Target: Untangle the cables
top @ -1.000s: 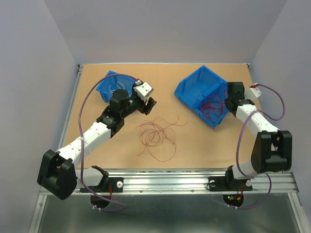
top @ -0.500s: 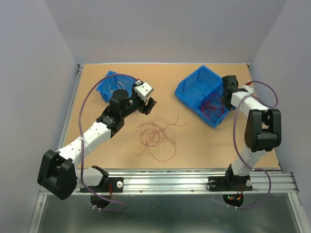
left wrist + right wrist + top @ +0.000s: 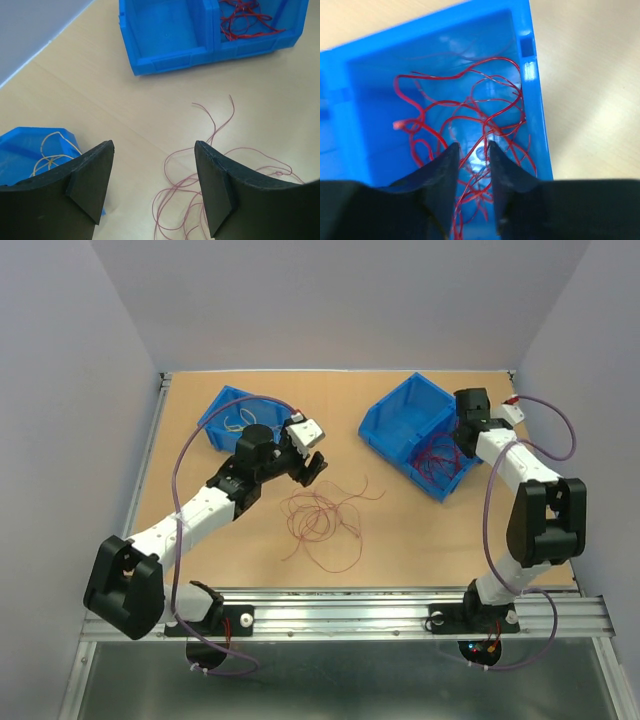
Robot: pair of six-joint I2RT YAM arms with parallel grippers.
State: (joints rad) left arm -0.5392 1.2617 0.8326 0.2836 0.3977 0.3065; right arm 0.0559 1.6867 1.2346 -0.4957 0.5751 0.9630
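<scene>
Cables (image 3: 470,115) blurred at right gripper (image 3: 473,150), grasp unclear, bin (image 3: 536,100) cropped

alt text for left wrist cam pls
The left gripper, open, hangs above a tan table over loose dark red wires. A blue bin holding red wires lies beyond; a smaller blue tray with yellow wires sits at lower left.

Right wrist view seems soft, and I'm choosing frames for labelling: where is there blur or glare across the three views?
Right wrist: red wires sharp at the back of the blue bin, smeared near the right claw, pale glare on the bin floor there. Left wrist: loose wires crisp, left claw dark, soft-edged. Top external: even light, faint shadows.
</scene>
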